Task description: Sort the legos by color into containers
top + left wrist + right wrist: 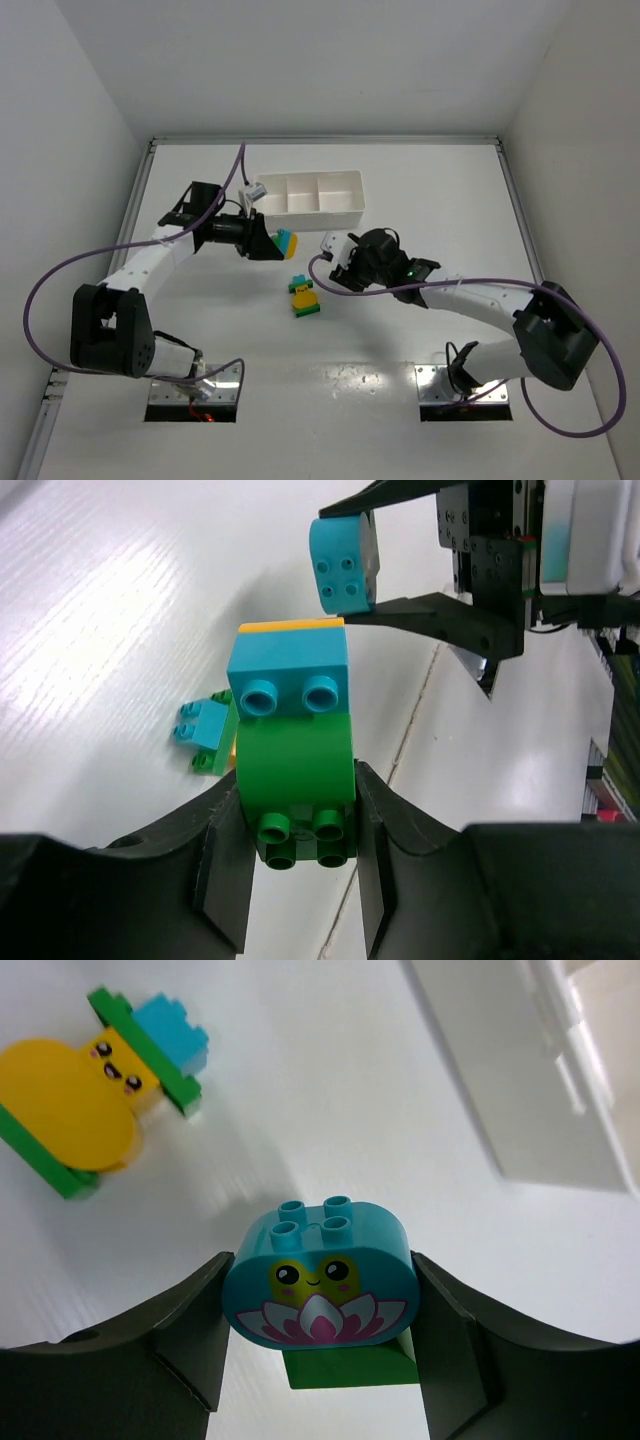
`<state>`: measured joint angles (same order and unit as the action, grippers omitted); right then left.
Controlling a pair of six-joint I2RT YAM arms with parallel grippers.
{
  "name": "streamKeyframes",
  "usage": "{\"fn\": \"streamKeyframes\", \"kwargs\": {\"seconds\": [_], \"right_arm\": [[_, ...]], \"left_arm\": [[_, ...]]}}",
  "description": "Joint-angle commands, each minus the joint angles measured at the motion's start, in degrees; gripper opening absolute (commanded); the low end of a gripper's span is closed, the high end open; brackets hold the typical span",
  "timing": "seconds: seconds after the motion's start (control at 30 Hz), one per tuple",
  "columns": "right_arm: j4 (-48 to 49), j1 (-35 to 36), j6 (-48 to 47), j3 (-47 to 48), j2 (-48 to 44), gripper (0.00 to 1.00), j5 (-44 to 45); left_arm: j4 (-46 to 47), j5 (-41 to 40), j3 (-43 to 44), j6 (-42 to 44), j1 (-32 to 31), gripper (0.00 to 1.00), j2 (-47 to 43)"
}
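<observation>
One white rectangular plastic tray (pixel 320 216) with three compartments stood at the far side of the white surface (pixel 400 340). The small plastic toy bricks came in three groups.
- A green, cyan and orange stack (pixel 293 750) was clamped in the left end effector (pixel 295 800).
- A cyan domed frog-face brick (pixel 316 1278) on a green brick (pixel 350 1365) was clamped in the right end effector (pixel 320 1290).
- A yellow, green and cyan cluster (pixel 304 297) lay on the surface near the tray.

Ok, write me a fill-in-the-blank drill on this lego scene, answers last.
1. The left gripper clamps its stack by the ____ bottom brick.
2. The white tray has ____ compartments.
3. Under the cyan brick in the right gripper sits a ____ brick.
4. The loose cluster includes a round ____ piece.
Answers: green; three; green; yellow.
</observation>
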<state>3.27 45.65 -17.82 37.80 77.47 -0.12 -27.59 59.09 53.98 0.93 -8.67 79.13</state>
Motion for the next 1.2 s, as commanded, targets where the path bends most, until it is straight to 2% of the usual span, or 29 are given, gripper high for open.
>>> {"fn": "streamKeyframes", "kwargs": {"seconds": [0.0, 0.07, 0.2, 0.23, 0.33, 0.4, 0.5, 0.57, 0.67, 0.83, 1.17], "right_arm": [[-1.06, -0.56, 1.65, -0.27, -2.06, 0.0, -1.61], [-3.08, -1.79, 3.67, 1.3, -0.14, 0.0, -4.96], [-13.26, -3.98, 9.29, 9.1, 5.66, 0.35, -17.94], [-15.29, -5.12, 11.74, 10.44, 7.5, 0.48, -21.2], [-15.31, -6.97, 15.7, 14.31, 8.74, 0.65, -25.53], [-14.79, -8.37, 17.03, 16.94, 9.27, 0.71, -29.31], [-14.78, -10.04, 17.65, 20.8, 10.85, 0.75, -36.42], [-15.48, -11.89, 18.87, 23.62, 13.22, 0.75, -43.61], [-15.41, -13.3, 21.93, 25.3, 14.73, 0.75, -49.95], [-2.34, -14.97, 35.12, 26.44, 16.22, 0.75, -58.57], [3.15, -14.97, 41.91, 32.15, 23.77, 0.76, -66.23]], "left_arm": [[-1.32, 0.15, -1.42, 4.08, 0.75, 0.0, -1.61], [-1.32, -0.64, -1.42, 4.61, 0.76, 0.0, -1.61], [-1.32, -1.26, -1.42, 5.66, 0.76, 0.0, -0.91], [-1.32, -1.26, -1.42, 6.27, 0.76, 0.0, -0.91], [-1.32, 0.23, -1.42, 7.59, 0.76, 0.0, -0.91], [-1.32, 3.47, -2.03, 8.65, 0.76, 0.0, -0.39], [-1.32, 6.39, -2.65, 10.58, 0.76, 0.0, 0.14], [-1.85, 7.61, -2.13, 11.89, 0.23, 0.0, 0.76], [-5.27, 8.76, 0.77, 15.14, -0.29, 0.0, 3.13], [-8.44, 11.04, 3.33, 17.96, -1.7, 0.0, 5.41], [-8.97, 13.33, 7.45, 19.11, -5.65, 0.0, 8.49]]}}
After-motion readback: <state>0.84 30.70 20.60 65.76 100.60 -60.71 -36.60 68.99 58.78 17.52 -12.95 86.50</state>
